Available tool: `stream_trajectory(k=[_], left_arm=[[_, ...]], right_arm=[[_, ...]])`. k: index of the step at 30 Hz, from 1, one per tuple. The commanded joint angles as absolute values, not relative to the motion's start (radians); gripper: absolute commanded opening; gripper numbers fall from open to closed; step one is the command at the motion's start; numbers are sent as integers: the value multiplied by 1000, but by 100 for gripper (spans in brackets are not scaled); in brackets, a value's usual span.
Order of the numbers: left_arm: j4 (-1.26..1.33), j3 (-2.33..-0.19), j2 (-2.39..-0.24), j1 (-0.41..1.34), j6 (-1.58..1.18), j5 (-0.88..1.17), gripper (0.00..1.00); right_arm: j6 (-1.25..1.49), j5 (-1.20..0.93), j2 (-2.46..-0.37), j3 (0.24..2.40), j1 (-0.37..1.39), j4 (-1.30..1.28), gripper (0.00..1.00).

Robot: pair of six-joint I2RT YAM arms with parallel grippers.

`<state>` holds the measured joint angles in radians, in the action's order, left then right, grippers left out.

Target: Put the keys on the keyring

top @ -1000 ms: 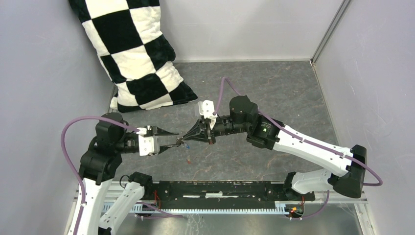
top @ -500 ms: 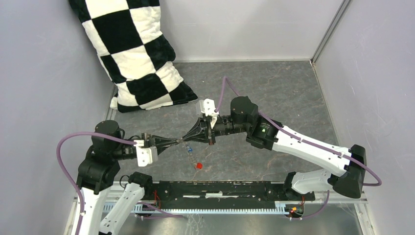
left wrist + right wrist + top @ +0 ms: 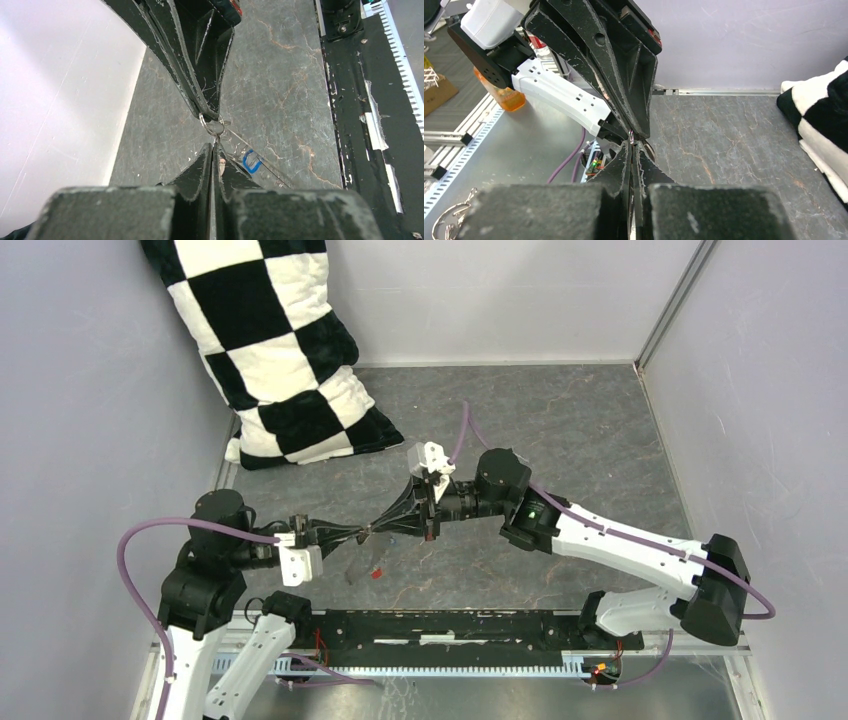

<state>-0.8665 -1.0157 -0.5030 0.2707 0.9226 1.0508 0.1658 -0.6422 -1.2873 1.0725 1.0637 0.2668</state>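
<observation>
My two grippers meet tip to tip above the middle of the grey table. The left gripper (image 3: 362,533) (image 3: 214,146) is shut on a thin metal piece, apparently a key. A small split ring (image 3: 215,126) juts out at its tips. My right gripper (image 3: 380,528) (image 3: 631,145) is shut, its tips on the ring's far side. The keyring's thin wire (image 3: 265,167) slants away from that spot, seemingly held there. A blue key (image 3: 251,161) hangs on the wire. Below the tips shows a red key (image 3: 377,573). Most of the hoop is too faint to trace.
A black-and-white chequered pillow (image 3: 280,350) leans in the back left corner. Grey walls close the table at the left, back and right. A black rail (image 3: 450,625) (image 3: 350,100) runs along the near edge between the arm bases.
The left gripper has shut at the right gripper's tips. The red key has swung right and then back left beneath them. The right arm shifted slightly.
</observation>
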Motion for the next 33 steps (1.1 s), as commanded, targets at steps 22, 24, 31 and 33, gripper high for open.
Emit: stream_trajectory(k=[22,24,31,33], left_arm=[[-846,-994,-468,272,978,1121,6],[-847,-994,-468,272,977,1120,6],[-846,-983,-459,272,979,1119,11],[-847,-978,-459,272,982,1124,14]], right_arm=[[520,-350,-1308,835,1134,1044,1],[524,-342,-1310,827,1138,1069,1],[559,-267,-1291,754,1148,1193,1],[572,-237,-1290,728,1155,1255,1]])
